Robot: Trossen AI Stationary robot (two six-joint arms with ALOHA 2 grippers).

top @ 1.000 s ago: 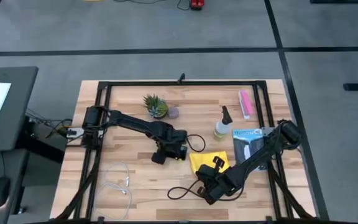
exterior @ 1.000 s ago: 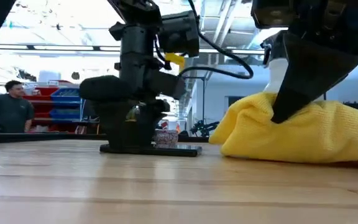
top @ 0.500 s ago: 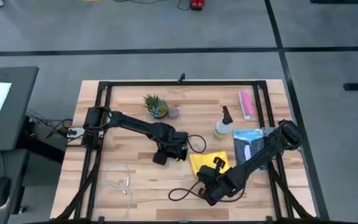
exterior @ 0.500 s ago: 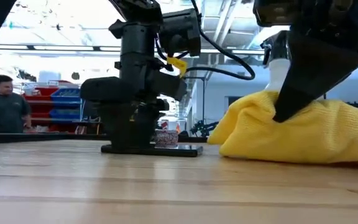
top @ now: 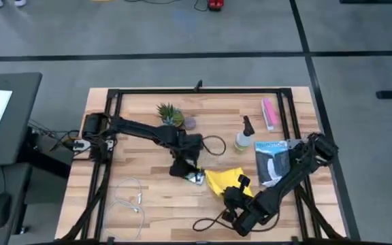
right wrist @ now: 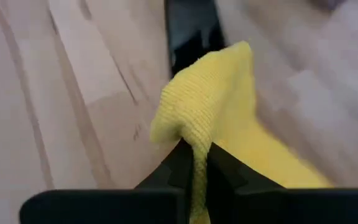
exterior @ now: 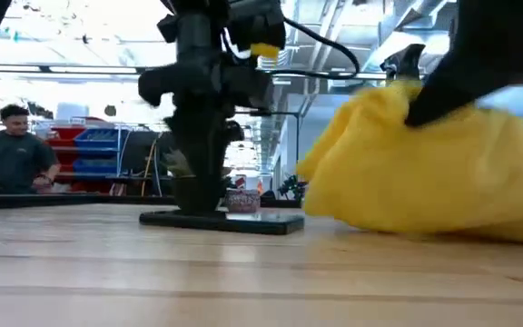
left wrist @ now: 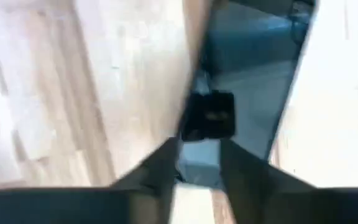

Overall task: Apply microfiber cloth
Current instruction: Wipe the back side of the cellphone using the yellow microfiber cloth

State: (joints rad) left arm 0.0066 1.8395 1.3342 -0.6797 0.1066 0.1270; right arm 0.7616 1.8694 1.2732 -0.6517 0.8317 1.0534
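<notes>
A black smartphone (exterior: 243, 221) lies flat on the wooden table, left of centre in the low view. My left gripper (exterior: 198, 202) stands upright over it, pointing down, its fingers drawn close with a narrow gap (left wrist: 201, 168). The bright yellow microfiber cloth (top: 222, 180) is bunched just right of the phone. My right gripper (top: 231, 193) is shut on the cloth. In the low view the cloth (exterior: 425, 173) fills the right half. My left gripper comes from above, and its fingertips (left wrist: 166, 163) stand on the phone's glossy top face (left wrist: 199, 127) near one end. The phone stays flat on the table. My right gripper pinches a raised fold of the cloth (right wrist: 194, 134) between its two fingers, slanting down from the table's near right. The fold is lifted; the cloth hangs slack below it, its lower part (exterior: 407, 227) on the table.
A small potted plant (top: 170, 116), a spray bottle (top: 242, 139), a pink packet (top: 269, 112) and a blue-and-white packet (top: 271, 160) lie toward the back and right. A white cable (top: 128, 197) lies near left. A person (exterior: 12, 150) stands in the room behind.
My left gripper has drawn its wide-open fingers together over the phone and turned about its upright axis. My right gripper has risen and shifted toward the near edge, lifting the cloth's pinched fold so the cloth hangs taller. The phone has shifted slightly on the table.
</notes>
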